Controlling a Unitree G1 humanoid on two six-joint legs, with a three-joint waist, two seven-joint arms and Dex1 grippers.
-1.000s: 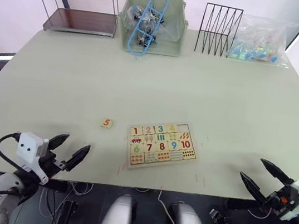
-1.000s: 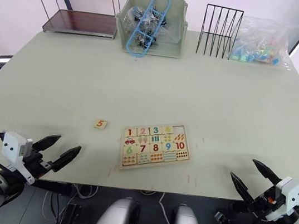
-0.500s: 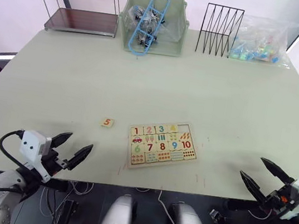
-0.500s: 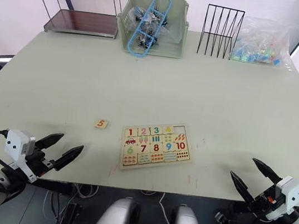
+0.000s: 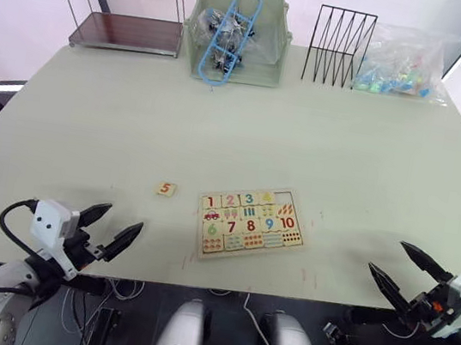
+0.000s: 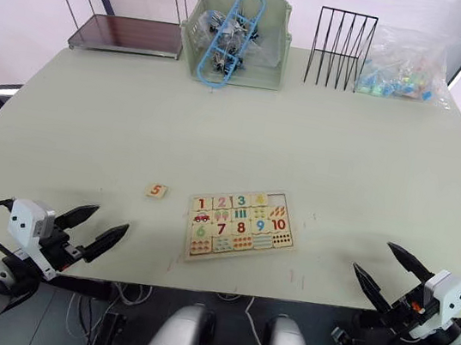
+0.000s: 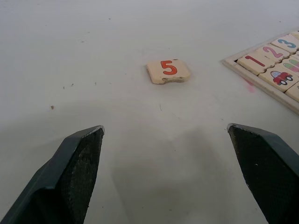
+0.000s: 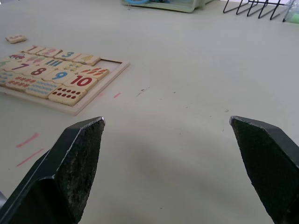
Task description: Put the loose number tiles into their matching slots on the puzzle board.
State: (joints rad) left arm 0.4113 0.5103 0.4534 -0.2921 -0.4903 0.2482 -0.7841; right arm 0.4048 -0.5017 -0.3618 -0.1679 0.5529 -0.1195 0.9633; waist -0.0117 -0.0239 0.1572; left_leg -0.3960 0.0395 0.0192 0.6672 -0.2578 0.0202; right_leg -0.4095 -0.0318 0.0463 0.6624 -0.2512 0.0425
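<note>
We see both grippers with jaws spread wide and holding nothing. The left gripper hovers at the table's near edge, at about 9 o'clock from the board; the right gripper hovers at the near edge at about 4 o'clock from it.

From the left gripper, the small square pale-wood tile with the orange 5 lies flat on the pale green table at roughly 1 o'clock, well apart from both fingers. This tile sits near the flat rectangular pale-wood puzzle board, at the board's 10 o'clock, not touching it.

The board lies slightly rotated on the table. Its top row shows tiles 1, 2, 3 and a yellow-marked tile seated; in the right wrist view one empty pale-wood slot remains at the end of that row, next to the rim.

At 12 o'clock along the table's far edge we see a two-tier metal shelf with brown boards, a pale green plastic bin holding a blue plastic frame, a black wire rack, and a clear bag of colourful plastic pieces.
</note>
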